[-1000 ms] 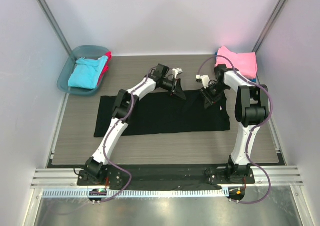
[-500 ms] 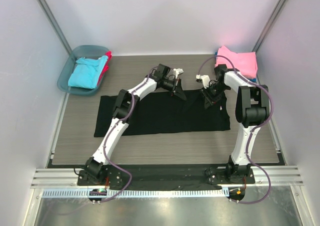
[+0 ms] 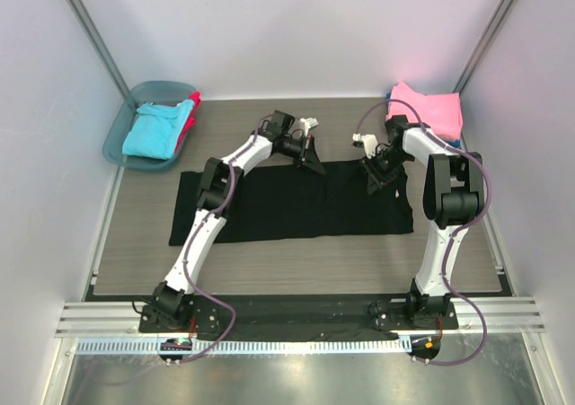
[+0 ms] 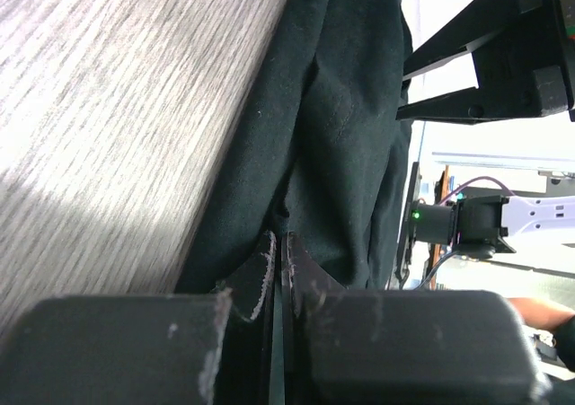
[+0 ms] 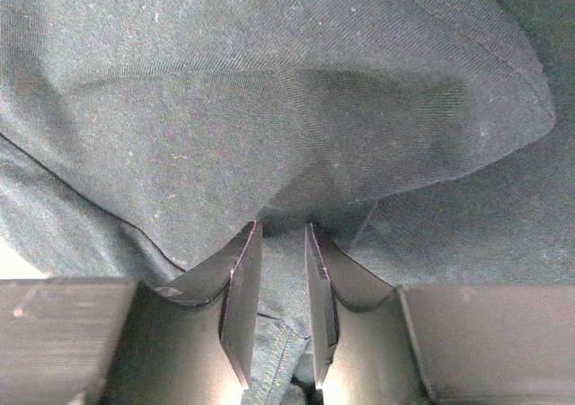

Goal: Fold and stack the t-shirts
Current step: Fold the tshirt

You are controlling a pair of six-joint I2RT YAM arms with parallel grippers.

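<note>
L end effector (image 4: 278, 245) & R end effector (image 5: 280, 236) pinch black tee (image 3: 287, 209) edge.

There are five t-shirts in all. One black t-shirt (image 3: 287, 209) lies across the middle of the bench (image 3: 269, 263). One turquoise t-shirt (image 3: 154, 132) and one red t-shirt (image 3: 190, 120) are at the far left corner. One pink t-shirt (image 3: 431, 110) is at the far right corner, with one blue t-shirt (image 3: 460, 142) peeking out under it. There is one tub (image 3: 119, 134), at the far left corner. There are two robot arms, the left arm (image 3: 203, 233) and the right arm (image 3: 440, 234). There are two claws, the left claw (image 3: 311, 159) and the right claw (image 3: 375, 176), one on each arm.
</note>
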